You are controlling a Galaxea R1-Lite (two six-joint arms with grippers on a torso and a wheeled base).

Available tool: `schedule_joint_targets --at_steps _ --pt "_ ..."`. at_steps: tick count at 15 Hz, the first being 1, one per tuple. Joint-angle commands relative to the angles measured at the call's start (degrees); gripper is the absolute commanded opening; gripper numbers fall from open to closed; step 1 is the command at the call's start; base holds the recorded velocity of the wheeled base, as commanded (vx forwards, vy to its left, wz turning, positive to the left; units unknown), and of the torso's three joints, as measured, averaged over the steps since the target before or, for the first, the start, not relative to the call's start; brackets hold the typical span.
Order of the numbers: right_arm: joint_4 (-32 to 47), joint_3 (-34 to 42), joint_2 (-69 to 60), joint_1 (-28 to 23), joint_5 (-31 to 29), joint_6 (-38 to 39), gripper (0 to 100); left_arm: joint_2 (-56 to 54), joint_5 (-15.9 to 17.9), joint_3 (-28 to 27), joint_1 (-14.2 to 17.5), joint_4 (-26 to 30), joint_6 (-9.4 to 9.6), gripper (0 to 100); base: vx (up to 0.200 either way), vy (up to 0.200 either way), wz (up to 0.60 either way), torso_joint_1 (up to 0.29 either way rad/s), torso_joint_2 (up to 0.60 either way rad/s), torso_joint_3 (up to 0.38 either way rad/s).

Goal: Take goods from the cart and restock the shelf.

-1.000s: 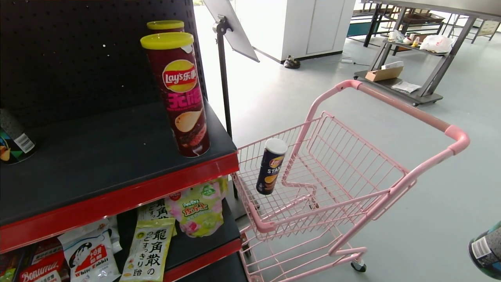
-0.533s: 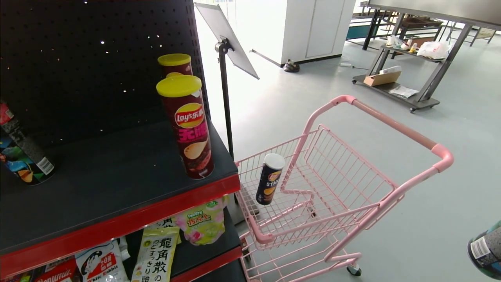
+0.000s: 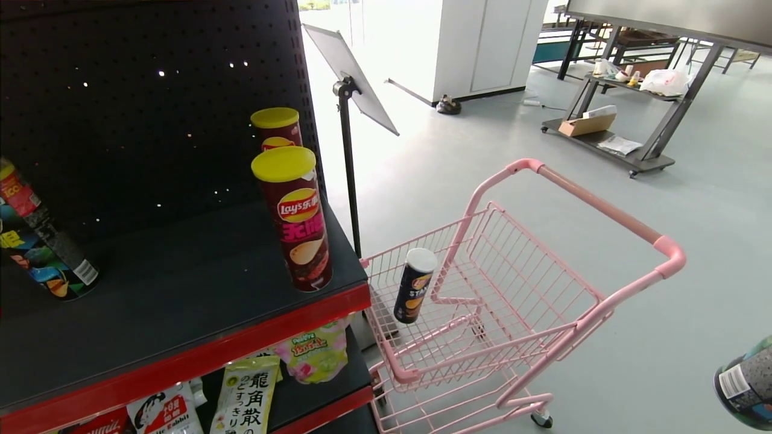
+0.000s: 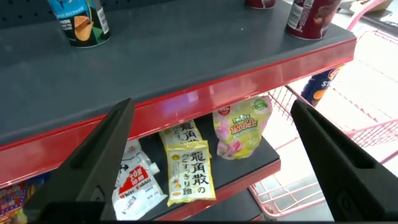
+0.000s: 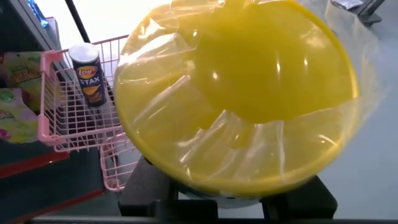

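Now, right tool (image 5: 225, 202) gripping can (image 5: 249, 87), left tool (image 4: 211, 106) spread wide.

We note a pink wire cart (image 3: 594, 202), a white-lidded navy can (image 3: 412, 290), yellow-capped maroon cans (image 3: 297, 238), a black shelf (image 3: 169, 283) edged red, and a yellow-lidded can (image 5: 242, 93).

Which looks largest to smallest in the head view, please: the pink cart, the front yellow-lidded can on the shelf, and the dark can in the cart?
1. Pink cart, clearly largest.
2. Front yellow-lidded can.
3. Dark can in the cart; it may be farther away, so real size is unsure.
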State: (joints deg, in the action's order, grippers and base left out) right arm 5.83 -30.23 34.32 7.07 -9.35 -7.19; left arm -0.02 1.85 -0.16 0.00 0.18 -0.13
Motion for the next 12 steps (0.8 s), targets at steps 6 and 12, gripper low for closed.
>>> schedule_joint_targets --at_steps 6,12 --pt "-0.11 0.35 1.37 -0.04 0.03 -1.16 0 0.02 -0.01 -0.02 0.00 -0.01 -0.04 100 0.000 0.000 0.60 0.007 -0.01 -0.005" --pt "-0.20 2.28 -0.39 -0.30 0.12 -3.44 0 0.02 -0.01 -0.02 0.00 -0.01 -0.04 100 0.000 0.000 0.40 0.002 0.00 0.000"
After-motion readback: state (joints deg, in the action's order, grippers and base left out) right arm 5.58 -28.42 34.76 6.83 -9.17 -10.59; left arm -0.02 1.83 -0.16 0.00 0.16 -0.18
